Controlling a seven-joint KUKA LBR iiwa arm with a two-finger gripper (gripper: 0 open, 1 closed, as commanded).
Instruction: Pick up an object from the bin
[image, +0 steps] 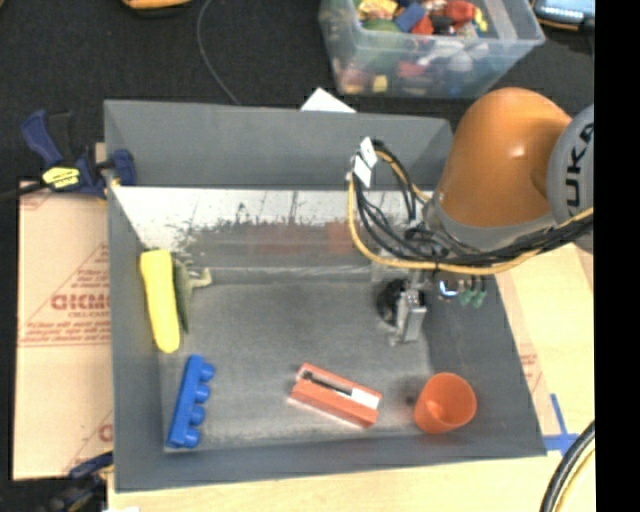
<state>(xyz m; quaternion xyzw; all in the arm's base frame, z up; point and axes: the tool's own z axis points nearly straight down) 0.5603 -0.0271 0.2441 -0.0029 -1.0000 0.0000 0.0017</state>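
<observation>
A light wood and cardboard surface carries the grey bin (285, 315), whose floor is mostly bare. The claw (403, 322) hangs low over the right half, above empty floor; I cannot tell whether it is apart or together, and I see nothing in it. Nearest lies an orange cup (444, 402), just below and right of it, with a flat orange-and-white piece (335, 396) near the front wall. A blue brick (190, 402) and a yellow bar (160, 300) lie close together, at the left. This looks like the approach step, with no grasp made yet. Next, the claw likely needs to shift over one thing, perhaps the cup, and descend around it.
</observation>
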